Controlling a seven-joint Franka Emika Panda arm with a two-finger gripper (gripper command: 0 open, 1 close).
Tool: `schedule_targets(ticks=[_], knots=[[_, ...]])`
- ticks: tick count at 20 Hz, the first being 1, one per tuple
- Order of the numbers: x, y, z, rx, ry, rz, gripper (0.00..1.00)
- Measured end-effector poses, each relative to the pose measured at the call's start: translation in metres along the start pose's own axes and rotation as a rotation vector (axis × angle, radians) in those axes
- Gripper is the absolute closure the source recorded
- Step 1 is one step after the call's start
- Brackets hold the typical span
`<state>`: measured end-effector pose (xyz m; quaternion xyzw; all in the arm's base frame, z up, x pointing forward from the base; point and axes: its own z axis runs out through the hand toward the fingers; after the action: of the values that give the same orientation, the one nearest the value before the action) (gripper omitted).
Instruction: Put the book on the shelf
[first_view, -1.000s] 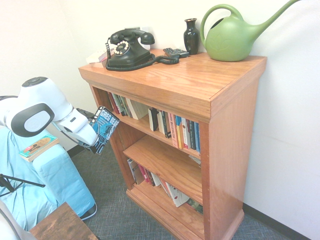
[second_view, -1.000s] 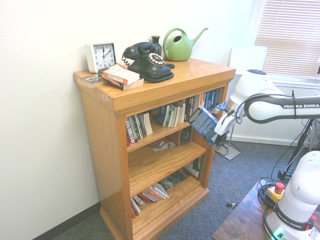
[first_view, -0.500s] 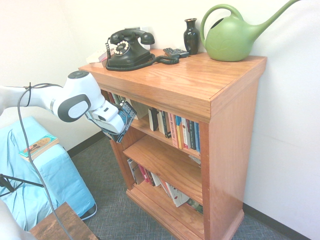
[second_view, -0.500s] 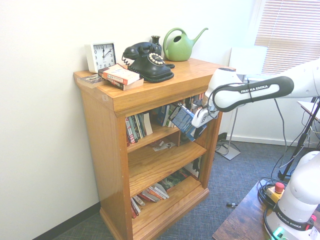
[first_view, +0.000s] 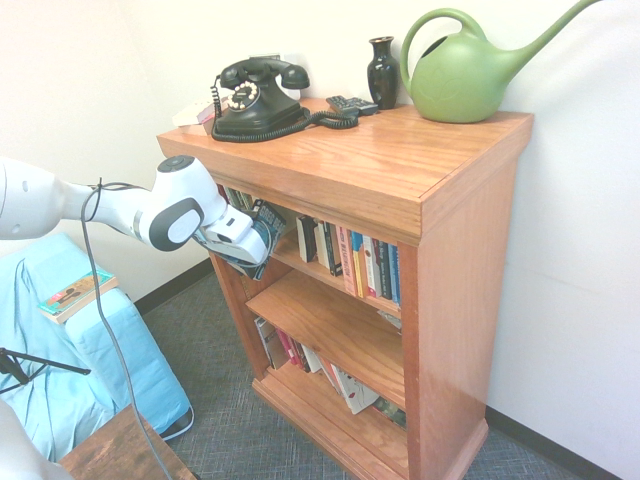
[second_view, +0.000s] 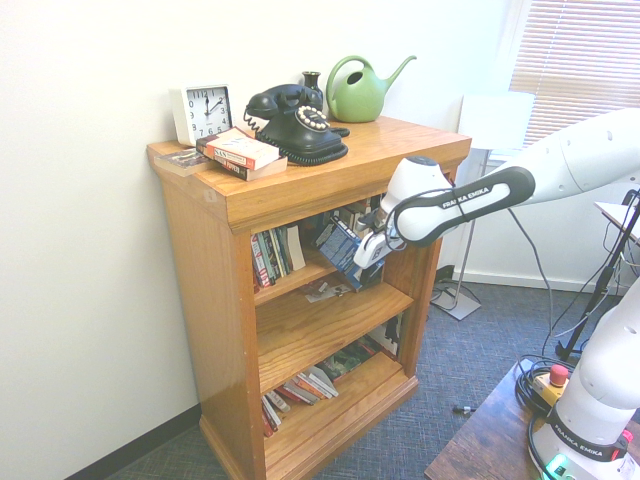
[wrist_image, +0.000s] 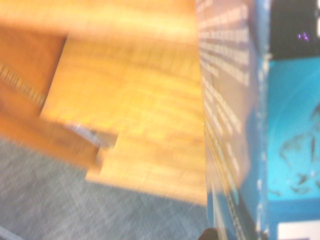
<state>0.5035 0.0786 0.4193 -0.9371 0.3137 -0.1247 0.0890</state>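
The pincer (first_view: 252, 243) grips the book (first_view: 262, 228) tilted at the front of the bookcase (first_view: 440, 260), just before its top shelf (first_view: 300, 258).

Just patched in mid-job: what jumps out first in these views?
The white arm's pincer holds the book tilted at the front of the bookcase's upper shelf, in front of the standing books. On the bookcase top, the green watering can and black rotary phone stand out.

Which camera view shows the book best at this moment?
The second exterior view: the book appears in large part, tilted, at the front of the shelf. In the first exterior view the arm hides most of it. The wrist view shows only a blurred close-up of its cover.
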Motion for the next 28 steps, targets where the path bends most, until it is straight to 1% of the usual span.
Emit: schedule_targets(ticks=[5, 14, 21, 28], knots=[[0.016, -0.02, -0.001, 0.035, 0.044, 0.009, 1.0], [0.028, -0.043, 0.019, 0.076, 0.096, -0.016, 1.0], [0.026, -0.054, 0.018, 0.083, 0.113, -0.041, 1.0], [0.028, -0.056, 0.018, 0.076, 0.126, -0.038, 1.0]])
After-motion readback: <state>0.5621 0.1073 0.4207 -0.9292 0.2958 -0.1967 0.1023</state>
